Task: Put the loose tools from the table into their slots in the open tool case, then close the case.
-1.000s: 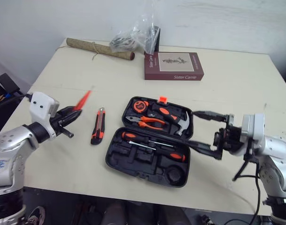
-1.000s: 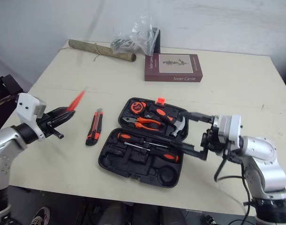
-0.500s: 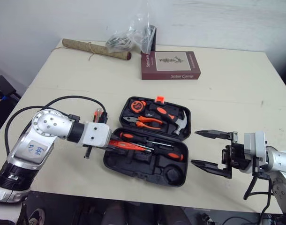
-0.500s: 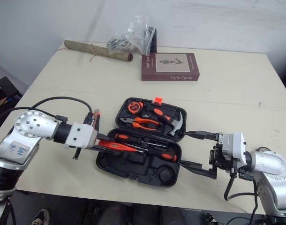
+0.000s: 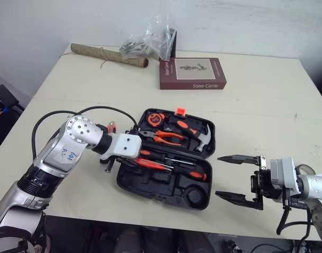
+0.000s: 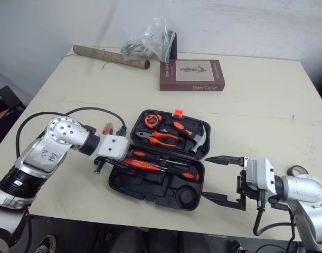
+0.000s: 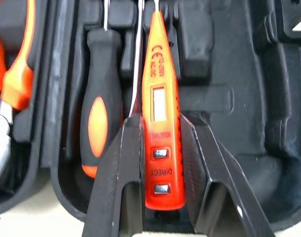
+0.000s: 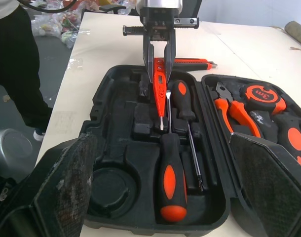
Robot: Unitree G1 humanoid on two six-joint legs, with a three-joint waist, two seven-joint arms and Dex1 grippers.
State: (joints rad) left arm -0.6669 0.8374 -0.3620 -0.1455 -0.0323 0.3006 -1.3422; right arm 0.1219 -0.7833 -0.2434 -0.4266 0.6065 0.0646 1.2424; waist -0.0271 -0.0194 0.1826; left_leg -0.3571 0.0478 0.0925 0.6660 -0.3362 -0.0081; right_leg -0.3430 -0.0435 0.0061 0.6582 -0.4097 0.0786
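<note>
Since a second ago the right pincer (image 5: pixel 219 176) has backed off the case (image 5: pixel 150 185), fingers wide apart. Left pincer (image 7: pixel 160 121), clamped on the orange tester pen (image 7: pixel 160 94), now holds it over the case's near tray beside two screwdrivers (image 8: pixel 172 182). Step: seating it. Next, I judge: press into slot, release. One knife (image 5: pixel 111 127) lies loose on the surface (image 5: pixel 256 105); one book (image 5: pixel 192 74) beyond.

Bare worktop (image 5: pixel 266 105) runs right of the tool case (image 5: pixel 163 183) and between it and the far book (image 5: pixel 192 74). The case's left end is blocked: the left gripper (image 7: pixel 160 123) clamps a tester pen (image 7: pixel 158 74) there, with a utility knife (image 5: pixel 109 127) just beside.
</note>
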